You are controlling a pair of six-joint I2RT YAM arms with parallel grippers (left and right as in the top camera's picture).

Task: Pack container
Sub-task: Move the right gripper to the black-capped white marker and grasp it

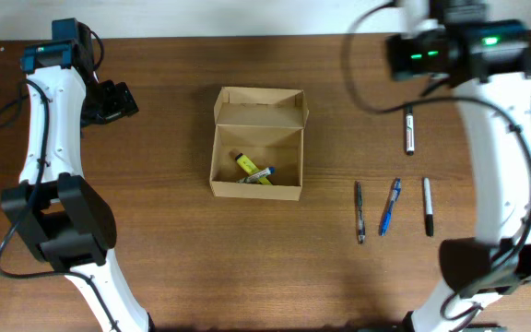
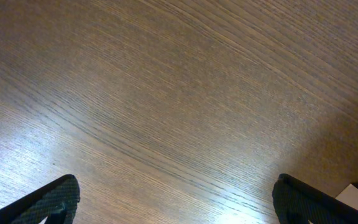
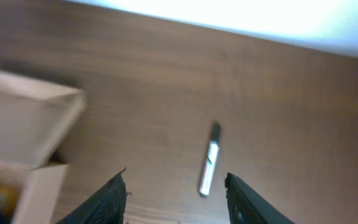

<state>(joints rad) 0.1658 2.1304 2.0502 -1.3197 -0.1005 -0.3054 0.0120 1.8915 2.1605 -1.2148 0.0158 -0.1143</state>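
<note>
- Cardboard box (image 1: 256, 190) sits open, part-filled.
- Right gripper (image 3: 175, 179), jaws released, hovers above the far marker (image 3: 208, 163); next it must drop and clench.
- Left gripper (image 2: 174, 186): released, idle.

The right wrist view cuts the blurred container (image 3: 25, 118) off at left.

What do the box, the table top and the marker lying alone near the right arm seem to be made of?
Box: tan cardboard, matte; folded flaps and raw edges show.
Table top: brown wood or wood-look laminate, with grain lines and a soft sheen; I cannot tell which.
Marker: probably plastic, dark cap, pale barrel; too small to be sure.
</note>
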